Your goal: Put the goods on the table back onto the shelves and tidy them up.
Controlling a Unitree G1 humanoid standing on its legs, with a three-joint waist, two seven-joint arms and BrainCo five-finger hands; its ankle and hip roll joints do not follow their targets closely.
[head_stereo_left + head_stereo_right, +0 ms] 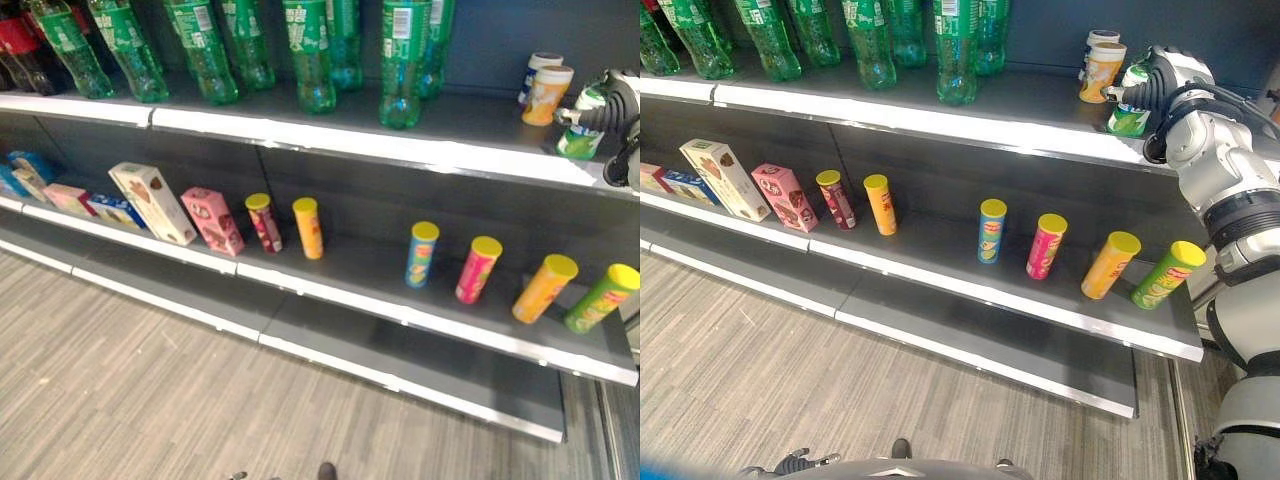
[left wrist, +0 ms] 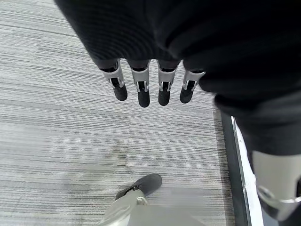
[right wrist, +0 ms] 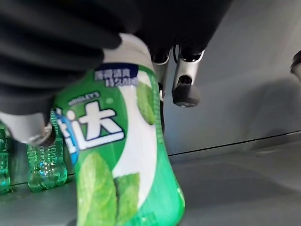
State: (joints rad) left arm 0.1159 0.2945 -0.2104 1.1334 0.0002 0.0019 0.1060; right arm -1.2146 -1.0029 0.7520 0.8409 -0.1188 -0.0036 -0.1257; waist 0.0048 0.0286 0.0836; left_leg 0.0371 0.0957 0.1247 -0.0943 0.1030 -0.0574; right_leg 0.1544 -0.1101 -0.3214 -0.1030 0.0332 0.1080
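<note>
The right hand point(image 1: 1155, 85) curls around a green-and-white container point(image 3: 124, 160) at the upper shelf point(image 1: 1040, 120), setting it beside two similar tubs point(image 1: 1100, 65), while the left hand point(image 2: 150, 87) hangs empty, fingers relaxed, over the floor.

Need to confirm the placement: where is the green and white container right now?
In the right hand, the green and white container is at the top shelf's right end, beside two small tubs.

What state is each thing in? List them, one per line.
Right hand: shut on the green-and-white container, at the top shelf.
Left hand: open, hanging over the floor.
Green bottles: upright.
Chip cans: standing.
Boxes: standing.
</note>
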